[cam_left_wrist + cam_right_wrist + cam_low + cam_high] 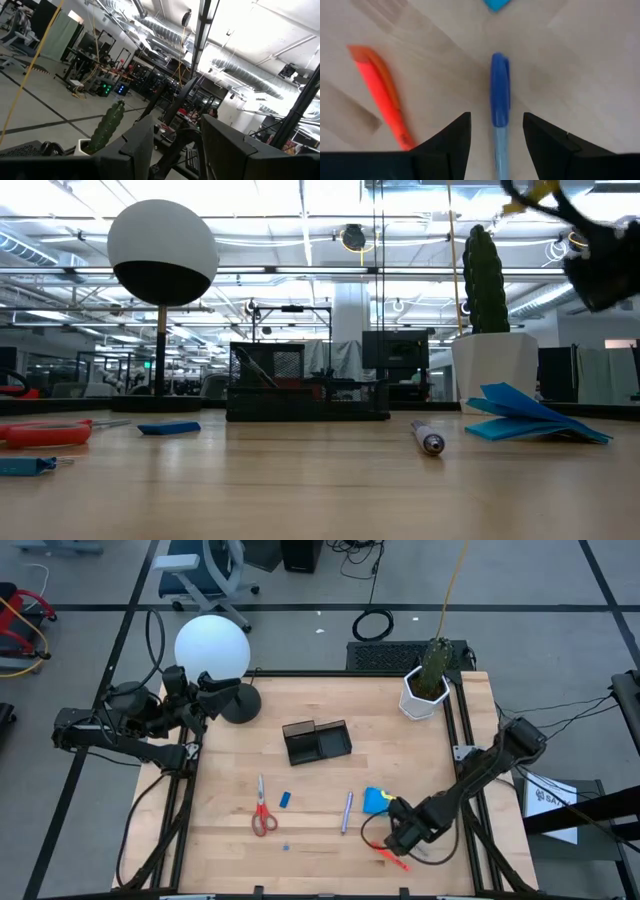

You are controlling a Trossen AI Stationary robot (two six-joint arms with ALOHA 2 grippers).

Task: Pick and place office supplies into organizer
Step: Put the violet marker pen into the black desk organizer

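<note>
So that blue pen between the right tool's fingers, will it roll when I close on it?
Probably somewhat: the blue pen looks round and smooth and lies flat on bare wood. It runs lengthwise between the open fingers of the right tool, so they should pinch across it and centre it. It looks rigid and light.

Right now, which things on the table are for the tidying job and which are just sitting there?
For the job: organizer, scissors, notepad, eraser, grey-purple pen, orange marker, blue pen below the open right gripper.

Just sitting there: globe lamp, cactus pot; left gripper waiting by lamp.
</note>
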